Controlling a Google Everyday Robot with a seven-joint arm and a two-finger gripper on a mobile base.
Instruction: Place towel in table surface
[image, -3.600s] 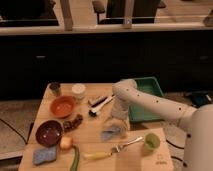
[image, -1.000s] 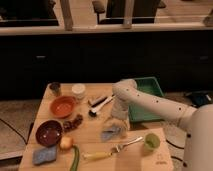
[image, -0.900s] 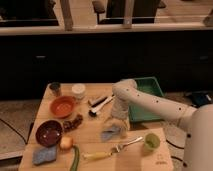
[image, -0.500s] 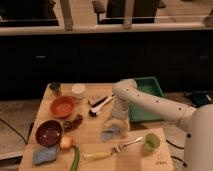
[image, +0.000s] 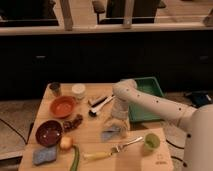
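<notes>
We take the towel (image: 113, 131) as our landmark: a pale grey-blue, crumpled cloth lying in soft folds on the wooden table (image: 90, 145), near its middle.

Far left of the towel sits a flat bluish sponge (image: 42, 155) at the table's front corner, with a dark red, glossy bowl (image: 48, 132) behind it. Further back is an orange bowl (image: 63, 106), round and shallow. Between these bowls and the towel lie a small onion (image: 66, 143), a long green vegetable (image: 75, 159) and a clump of dark, lumpy food (image: 75, 123). Just in front of the towel a yellow-handled fork (image: 110, 151) lies across the wood; just behind and left, a dark-headed brush (image: 100, 105).

Directly above the towel hangs our gripper (image: 118, 117), at the end of the smooth white arm. We cannot tell how wide its claw stands, nor whether it has any cloth pinched.

To the right of the towel stands a small green cup (image: 150, 142); behind and right, a teal plastic tray (image: 150, 95) with raised walls.

As we judge it, limp cloth may snag on the claw as we lift away and be dragged upward or sideways. It could sweep the fork, or nudge the cup, which looks light and easy to tip.
</notes>
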